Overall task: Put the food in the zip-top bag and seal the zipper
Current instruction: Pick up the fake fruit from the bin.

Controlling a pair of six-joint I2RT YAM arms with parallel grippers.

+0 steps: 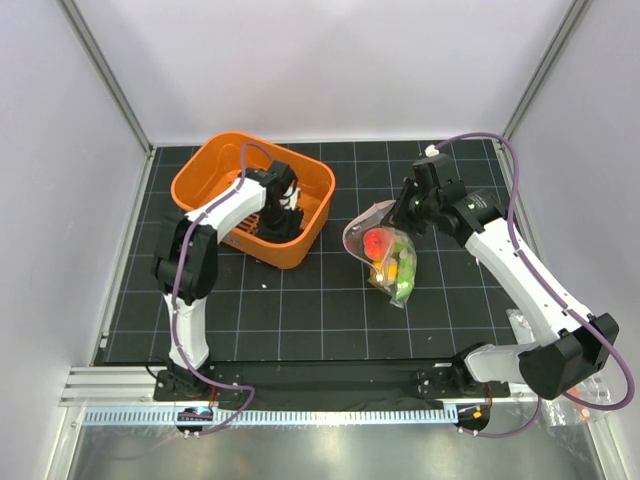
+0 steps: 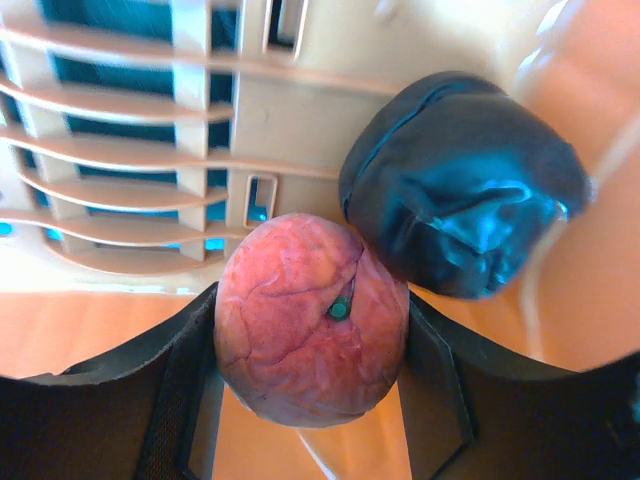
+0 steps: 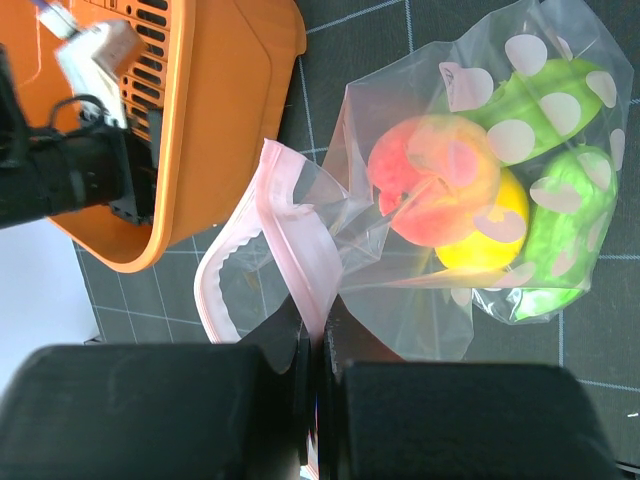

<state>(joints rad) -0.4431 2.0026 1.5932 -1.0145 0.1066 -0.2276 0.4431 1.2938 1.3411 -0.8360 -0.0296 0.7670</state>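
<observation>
- Between the left fingers (image 2: 175, 375), which stand partway apart down in the orange basket (image 1: 200, 172), sits a wrinkled pink-red fruit (image 2: 300, 340). Each finger lies close against its flank, but I cannot tell whether they press it. The fruit is rounded, so an off-centre squeeze could pop it forward out of the fingers.
- Just past the fingertips, up and to the right, a dark purple piece (image 2: 460, 190) leans against the fruit. A lift may drag or roll it into a spot that is harder to reach.
- Farther beyond the tips lies the basket's slatted floor. A slanted lift could catch the fruit or a finger on it and shove the basket.
- The right fingers (image 3: 180, 410) are closed tight on the zipper (image 3: 285, 215) of the zip-top bag (image 3: 390, 290), pinching one lip only. The film is thin and slick, so it could slide out under the load.
- Left of those fingers the other lip droops in a loose loop. The mouth looks narrow and could fold shut when the fruit is brought to it.
- Beyond the fingers and to the right, in the far end of the bag, lie a peach-orange ball (image 3: 430, 180), a yellow fruit (image 3: 490, 240) and two green pieces (image 3: 565, 215). That end seems to rest on the surface (image 1: 300, 310). If the mouth dips, they could roll back out.
</observation>
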